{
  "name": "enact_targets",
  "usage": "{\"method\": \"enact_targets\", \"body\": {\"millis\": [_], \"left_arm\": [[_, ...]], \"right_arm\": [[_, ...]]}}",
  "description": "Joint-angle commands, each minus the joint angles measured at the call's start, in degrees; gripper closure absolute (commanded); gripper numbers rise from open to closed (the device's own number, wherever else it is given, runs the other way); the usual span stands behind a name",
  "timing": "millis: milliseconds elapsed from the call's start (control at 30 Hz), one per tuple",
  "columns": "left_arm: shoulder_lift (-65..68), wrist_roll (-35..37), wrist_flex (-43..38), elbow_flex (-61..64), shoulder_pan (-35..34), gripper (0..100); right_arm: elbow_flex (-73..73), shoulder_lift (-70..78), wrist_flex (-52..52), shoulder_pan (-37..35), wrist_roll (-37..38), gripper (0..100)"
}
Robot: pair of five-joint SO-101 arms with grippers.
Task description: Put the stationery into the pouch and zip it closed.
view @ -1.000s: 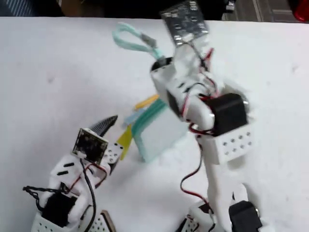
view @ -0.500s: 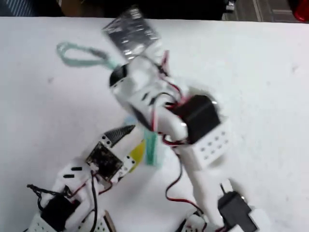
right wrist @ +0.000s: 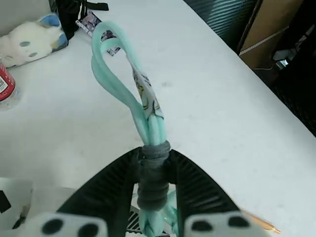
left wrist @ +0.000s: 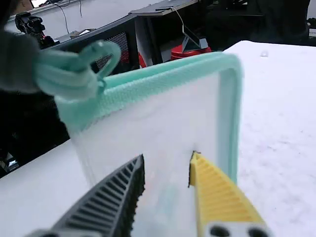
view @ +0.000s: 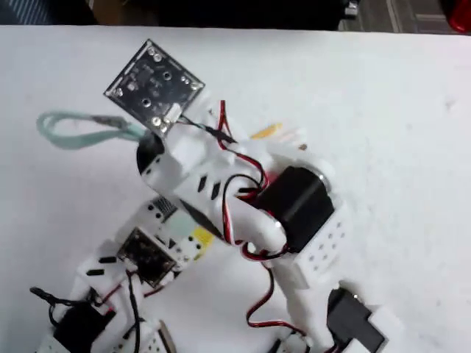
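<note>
Left wrist view: left hand (left wrist: 167, 159) clamped on upright pouch (left wrist: 163, 113), top edge looks shut. Right hand (right wrist: 154, 154) pinched tight on teal pull loop (right wrist: 148, 126). Zip prob. nearly done; orange pencil-like item (view: 265, 132) on surface, maybe left out.

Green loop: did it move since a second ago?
Yes. The loop has slid left across the table and away from its far edge, pinched in the right gripper.
</note>
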Motion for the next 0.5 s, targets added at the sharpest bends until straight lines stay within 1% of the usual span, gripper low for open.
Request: {"method": "enact_targets", "body": {"millis": [0,100,133,233,367,400,467], "left_arm": [[0.31,4.13,-2.64,-0.35,-0.13,83],[0.04,5.98,-1.93,-0.53,-3.82,83],[-0.04,6.07,-0.62,-1.32,-5.49,82],[-0.04,5.89,7.47,-6.95,-8.4,82],[-0.04,5.63,19.78,-16.97,-10.77,73],[-0.04,4.66,21.1,-17.85,-12.35,72],[-0.04,0.79,21.1,-18.2,-15.34,72]], "right_arm": [[-2.11,-0.84,1.98,-0.13,0.79,98.1],[-1.58,-2.59,1.98,2.07,0.79,98.1],[-1.49,-3.03,1.98,2.68,0.79,98.1],[0.97,-4.26,1.98,4.44,0.79,98.1],[6.77,-6.55,1.98,4.7,0.79,98.1],[8.09,-7.25,1.98,4.62,0.79,98.1],[9.93,-9.01,1.98,4.79,0.79,98.1]]}}
